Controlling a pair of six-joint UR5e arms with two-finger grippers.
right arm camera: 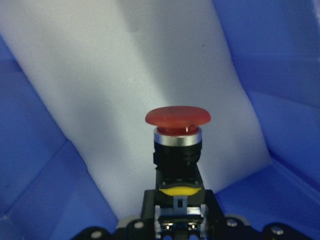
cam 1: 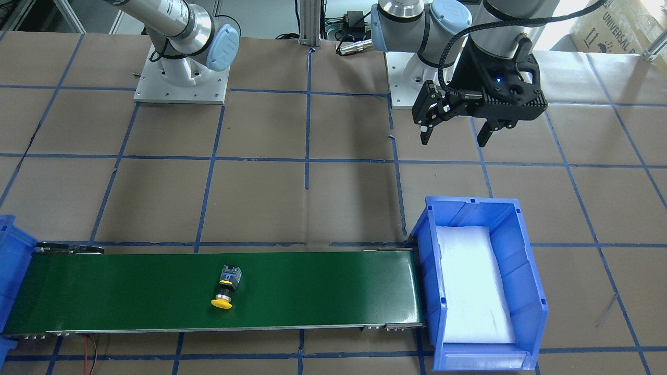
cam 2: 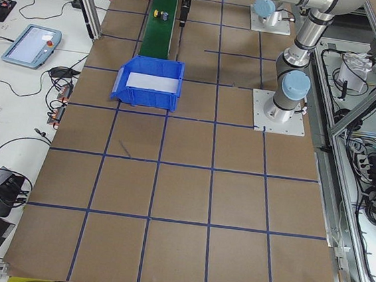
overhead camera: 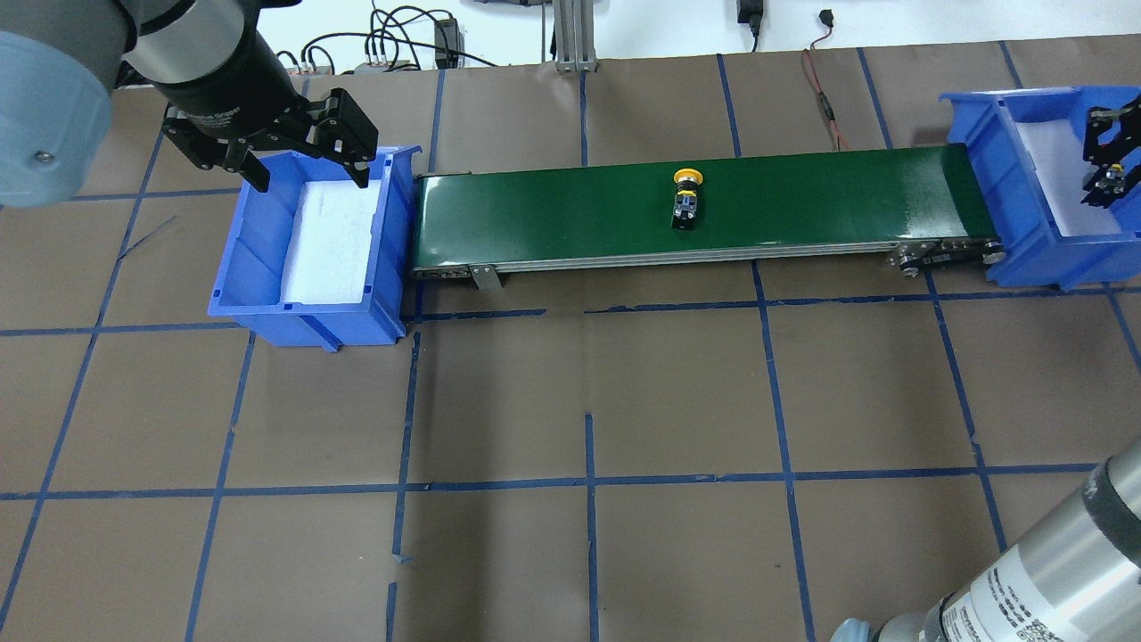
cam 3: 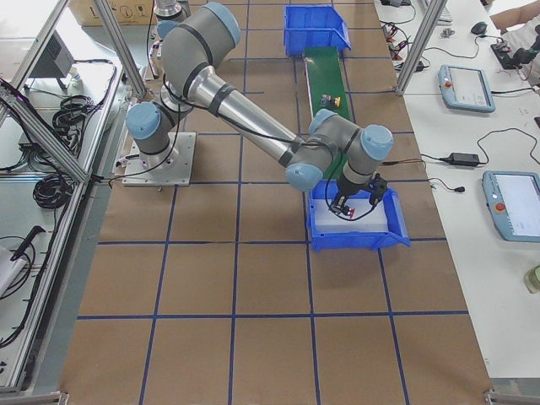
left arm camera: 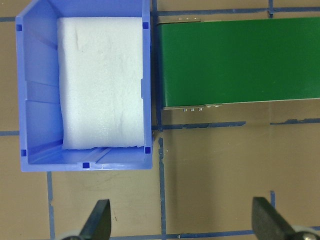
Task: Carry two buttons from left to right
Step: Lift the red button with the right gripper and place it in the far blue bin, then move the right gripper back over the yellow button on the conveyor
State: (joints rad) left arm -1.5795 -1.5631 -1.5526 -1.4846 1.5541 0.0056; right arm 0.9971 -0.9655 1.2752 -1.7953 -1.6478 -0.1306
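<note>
Belt (overhead camera: 802,205) bears yellow button (overhead camera: 686,198), left gripper (overhead camera: 310,181) wide, empty, right gripper (overhead camera: 1108,178) pinching red button (right arm camera: 178,135)

Built of silver-grey tubes (cam 3: 245,105) with pale blue round joint caps (cam 1: 223,48); bolted onto white screw-dotted base plates (cam 1: 180,91); black jaws, braided black cable (cam 1: 441,65) above.

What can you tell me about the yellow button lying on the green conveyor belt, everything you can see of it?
The yellow button is a small push-button switch: a round yellow mushroom cap, a black collar under it, then a grey-blue blocky body, plastic by the look. It lies on its side across the green belt, about midway along its length. The cap points to the belt's edge away from the robot, the body toward the robot. It rests on the belt alone; nothing else touches it.
</note>
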